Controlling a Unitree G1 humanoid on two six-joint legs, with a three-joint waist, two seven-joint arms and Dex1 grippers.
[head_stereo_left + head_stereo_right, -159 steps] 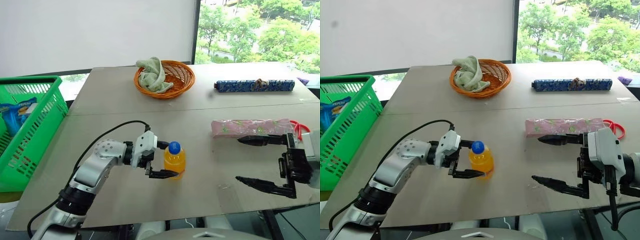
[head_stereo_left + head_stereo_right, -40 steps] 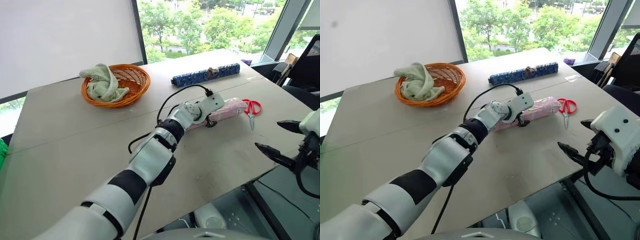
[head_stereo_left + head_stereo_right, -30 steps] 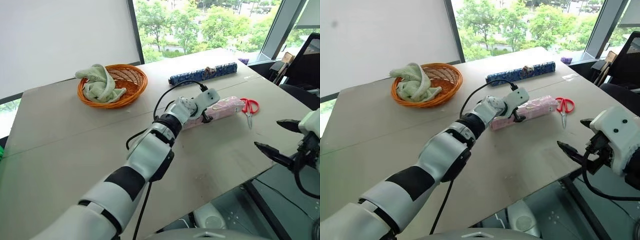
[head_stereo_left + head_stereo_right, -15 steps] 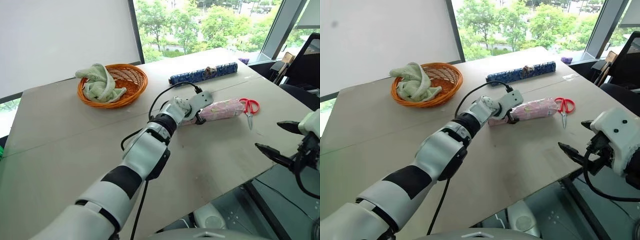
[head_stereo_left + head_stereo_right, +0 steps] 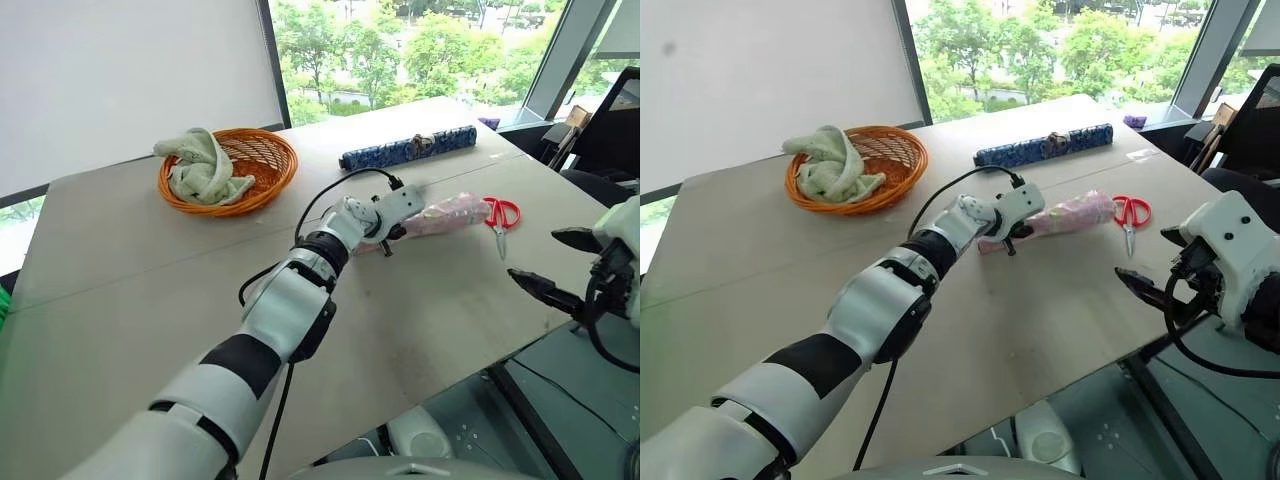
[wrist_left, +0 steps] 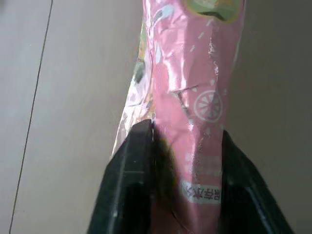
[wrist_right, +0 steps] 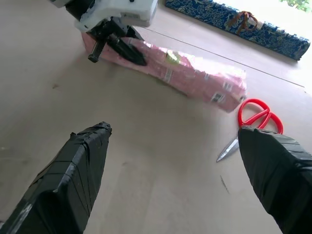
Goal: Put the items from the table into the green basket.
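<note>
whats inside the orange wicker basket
A crumpled pale green cloth lies in the orange wicker basket, heaped toward the side nearer the white wall and draping over the rim there. The rest of the inside shows bare weave. Anything beneath the cloth is covered.

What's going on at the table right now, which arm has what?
The left tool is shut on the near end of the long pink packet, which lies on the table. The right tool hangs open near the table's edge, holding nothing. The red-handled scissors lie just past the packet's far end, and the dark-blue roll sits farther back. An orange wicker basket with a green cloth stands apart.
</note>
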